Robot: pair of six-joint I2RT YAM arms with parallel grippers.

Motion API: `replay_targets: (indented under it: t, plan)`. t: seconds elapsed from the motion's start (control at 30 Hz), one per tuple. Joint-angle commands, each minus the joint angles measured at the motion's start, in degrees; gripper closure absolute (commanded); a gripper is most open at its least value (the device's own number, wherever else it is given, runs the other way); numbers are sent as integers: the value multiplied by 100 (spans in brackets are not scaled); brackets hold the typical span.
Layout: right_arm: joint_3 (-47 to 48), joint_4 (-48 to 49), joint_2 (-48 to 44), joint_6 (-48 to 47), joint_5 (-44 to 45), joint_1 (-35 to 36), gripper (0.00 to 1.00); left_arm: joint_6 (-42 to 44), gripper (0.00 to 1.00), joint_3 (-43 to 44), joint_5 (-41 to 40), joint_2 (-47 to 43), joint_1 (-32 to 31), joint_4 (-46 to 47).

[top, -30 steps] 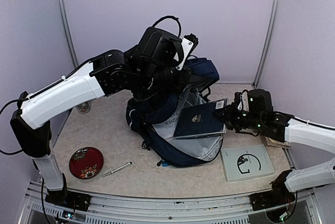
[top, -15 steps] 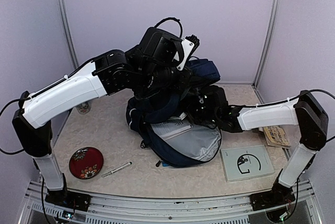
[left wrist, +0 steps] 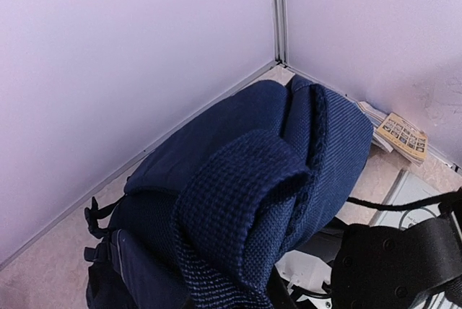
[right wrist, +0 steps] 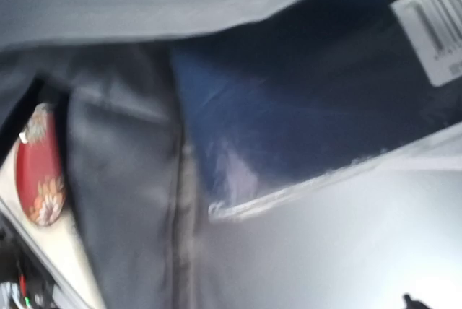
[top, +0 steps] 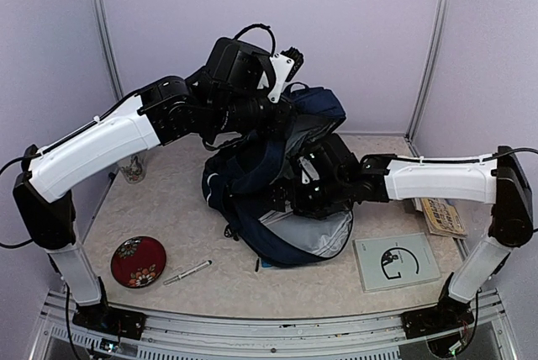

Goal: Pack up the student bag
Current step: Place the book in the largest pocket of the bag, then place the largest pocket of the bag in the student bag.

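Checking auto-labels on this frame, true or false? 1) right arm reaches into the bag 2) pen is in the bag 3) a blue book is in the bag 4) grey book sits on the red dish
1. True: the right arm reaches into the student bag.
2. False: the pen lies on the table beside the red dish.
3. True: the blue book lies against the grey lining.
4. False: the grey book lies on the table, right of the bag.
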Motion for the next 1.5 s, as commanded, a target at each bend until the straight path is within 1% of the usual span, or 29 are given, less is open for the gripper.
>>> replay_targets:
  t: [0.0, 0.07, 0.13, 0.2, 0.27, 0.33, 0.43, 0.53, 0.6, 0.67, 0.7, 0.77, 0.8, 0.87, 0.93, 1.0, 1.03, 1.1, 1.17, 1.23, 1.37, 1.47]
  plan:
    - [1089, -2205, -401, -1450, -113, 67, 0, 5, 100, -55, -136, -401, 97, 842]
    - [1468, -3000, -585, -1671, 408, 68, 0, 36, 100, -178, -281, -416, 104, 772]
    - [1577, -3716, -829, -1697, 1109, 48, 0, 57, 100, -401, -520, -455, 160, 694]
    - [1426, -4357, -1063, -1521, 1734, -45, 0, 1, 100, -782, -675, -516, 310, 664]
    - [973, -4696, -1331, -1353, 1858, -350, 0, -84, 100, -1079, -692, -556, 514, 664]
    - [245, -4623, -1658, -1314, 1616, -861, 0, -119, 100, -1278, -700, -548, 699, 664]
    - [-904, -4167, -2160, -1357, 1267, -1594, 0, -88, 100, -1407, -901, -497, 891, 647]
    - [-1658, -3634, -2563, -1518, 976, -2296, 0, 20, 100, -1454, -1179, -466, 972, 622]
    - [-2081, -3312, -2736, -1640, 766, -2899, 0, 74, 100, -1489, -1125, -461, 966, 603]
    - [-2377, -3044, -2781, -1727, 615, -3393, 0, 182, 84, -1605, -646, -513, 881, 637]
    - [-2489, -2887, -2766, -1743, 596, -3599, 0, 248, 74, -1719, -436, -558, 779, 699]
    - [-2529, -2730, -2699, -1780, 523, -3908, 0, 425, 47, -1928, -233, -602, 419, 816]
    - [-2530, -2666, -2665, -1785, 577, -4028, 0, 536, 36, -1962, -167, -585, 229, 779]
    - [-2593, -2449, -2674, -1693, 711, -4306, 0, 722, 24, -1891, -33, -478, -219, 633]
    - [-2764, -2176, -2727, -1586, 702, -4575, 0, 917, 15, -1806, 112, -344, -734, 504]
    - [-2931, -2006, -2782, -1444, 938, -4741, 0, 964, 9, -1751, 435, -163, -1158, 383]
    - [-2968, -2041, -2787, -1346, 1204, -4775, 0, 880, 8, -1713, 735, -35, -1295, 324]
    - [-3021, -2177, -2776, -1234, 1738, -4830, 0, 605, 5, -1676, 1605, 234, -1397, 228]
    - [-3093, -2164, -2778, -1277, 1779, -4892, 0, 350, 5, -1678, 2325, 535, -1393, 261]
    - [-3202, -2040, -2795, -1285, 1647, -4917, 0, 214, 8, -1676, 2798, 850, -1401, 365]
    - [-3380, -1844, -2665, -1262, 1564, -4995, 0, -52, 16, -1337, 3101, 1620, -1419, 439]
    - [-3437, -1731, -2483, -1294, 1570, -5060, 0, -207, 19, -917, 3142, 2260, -1495, 281]
